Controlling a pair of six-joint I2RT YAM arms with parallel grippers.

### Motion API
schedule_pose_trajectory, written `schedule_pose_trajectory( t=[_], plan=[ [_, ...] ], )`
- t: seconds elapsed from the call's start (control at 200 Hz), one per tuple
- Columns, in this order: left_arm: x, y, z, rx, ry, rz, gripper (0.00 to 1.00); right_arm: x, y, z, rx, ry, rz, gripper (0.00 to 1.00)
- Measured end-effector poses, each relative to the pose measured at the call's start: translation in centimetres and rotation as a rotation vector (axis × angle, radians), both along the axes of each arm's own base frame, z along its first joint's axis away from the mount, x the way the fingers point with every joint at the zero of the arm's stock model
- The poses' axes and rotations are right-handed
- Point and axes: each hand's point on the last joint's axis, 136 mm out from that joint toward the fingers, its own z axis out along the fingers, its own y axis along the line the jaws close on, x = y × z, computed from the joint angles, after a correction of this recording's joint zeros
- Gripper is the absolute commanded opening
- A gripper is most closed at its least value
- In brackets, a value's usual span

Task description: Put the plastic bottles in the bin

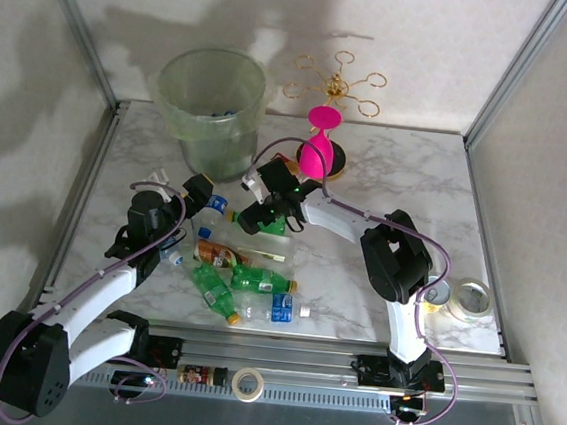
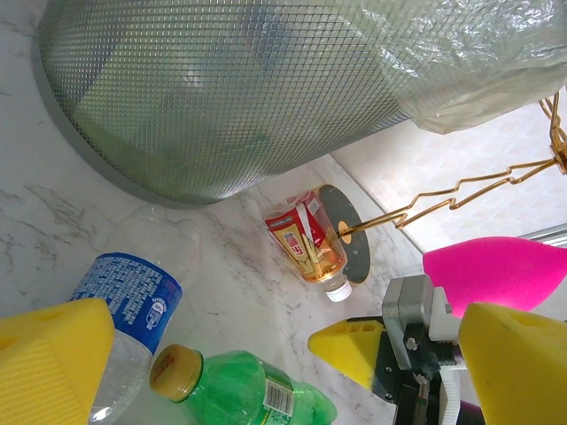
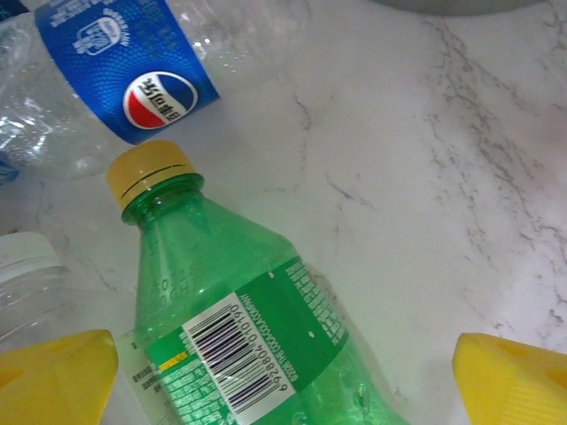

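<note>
A green bottle point(image 3: 239, 328) with a yellow cap point(image 3: 151, 173) lies on the marble table point(image 3: 425, 177) between the right gripper's point(image 3: 283, 385) wide-spread yellow fingertips point(image 3: 53, 376) — a clear Pepsi-labelled bottle point(image 3: 133, 71) lies just beyond its cap.

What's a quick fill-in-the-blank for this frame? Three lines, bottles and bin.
1. The green bottle lying between the fingers of the right gripper has a ____ cap.
2. The clear bottle beside that cap carries a ____ label.
3. On the table, the bin stands at the far ____ corner.
Missing: yellow; blue; left.
</note>
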Motion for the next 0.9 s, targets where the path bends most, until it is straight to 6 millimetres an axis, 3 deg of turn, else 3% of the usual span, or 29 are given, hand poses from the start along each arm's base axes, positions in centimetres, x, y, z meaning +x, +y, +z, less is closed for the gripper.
schedule_pose_trajectory(
  t=[0.32, 0.901],
  plan=[
    [-0.1, 0.0, 0.1, -0.001, -0.001, 0.000, 1.00, 1.6, -0.3, -1.4, -0.051, -0.051, -0.029, 0.93],
    [-0.1, 0.0, 0.1, -0.015, 0.000, 0.003, 1.00, 1.8, -0.5, -3.2, -0.090, -0.056, -0.006, 0.88]
  ],
)
